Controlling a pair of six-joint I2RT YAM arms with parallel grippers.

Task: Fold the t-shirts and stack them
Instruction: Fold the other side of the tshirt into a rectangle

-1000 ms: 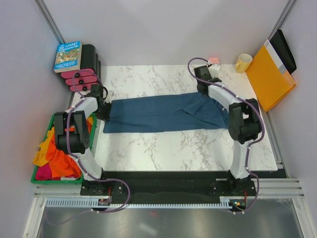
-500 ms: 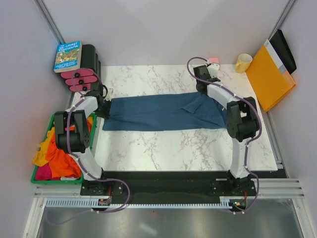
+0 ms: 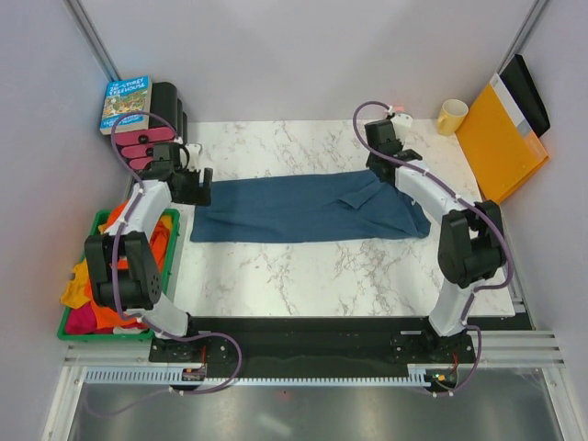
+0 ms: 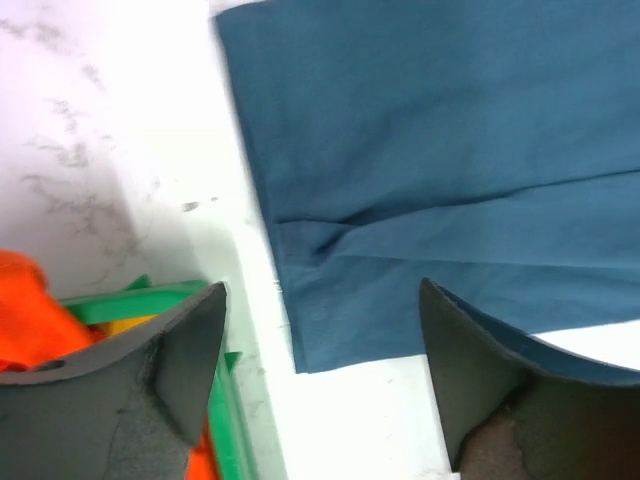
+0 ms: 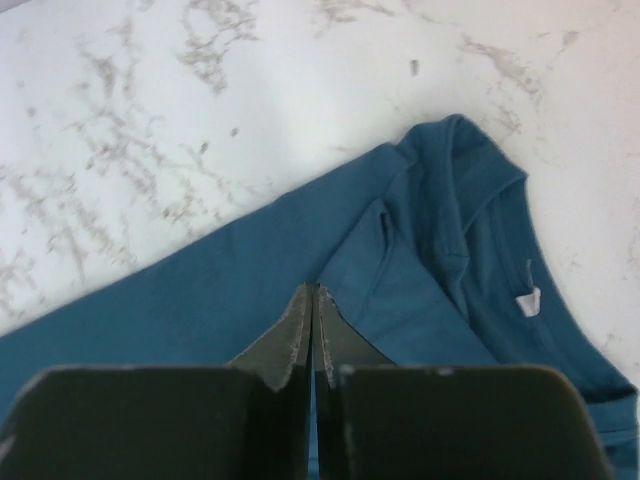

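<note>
A dark teal-blue t-shirt (image 3: 303, 207) lies folded into a long strip across the marble table (image 3: 303, 276), collar end to the right. My left gripper (image 3: 195, 184) hovers open over the shirt's left hem (image 4: 450, 150), nothing between its fingers (image 4: 190, 350). My right gripper (image 3: 401, 158) is over the collar end. Its jaws stand together, with only a hairline slit and no cloth between them, above the shirt (image 5: 200, 310). More t-shirts (image 3: 110, 299), orange, yellow and pink-red, are heaped in the green bin (image 3: 101, 336) at the left.
The bin's rim (image 4: 140, 300) and orange cloth (image 4: 25, 310) sit just off the table's left edge. A book (image 3: 126, 103) rests on a black device with pink parts (image 3: 156, 138) at the back left. A yellow mug (image 3: 451, 116) and an orange-yellow folder (image 3: 501, 142) are at the back right.
My left gripper has opened, let go of the shirt's left end and lifted toward the back. The right arm has swung outward and risen off the collar end. The shirt lies flat.
</note>
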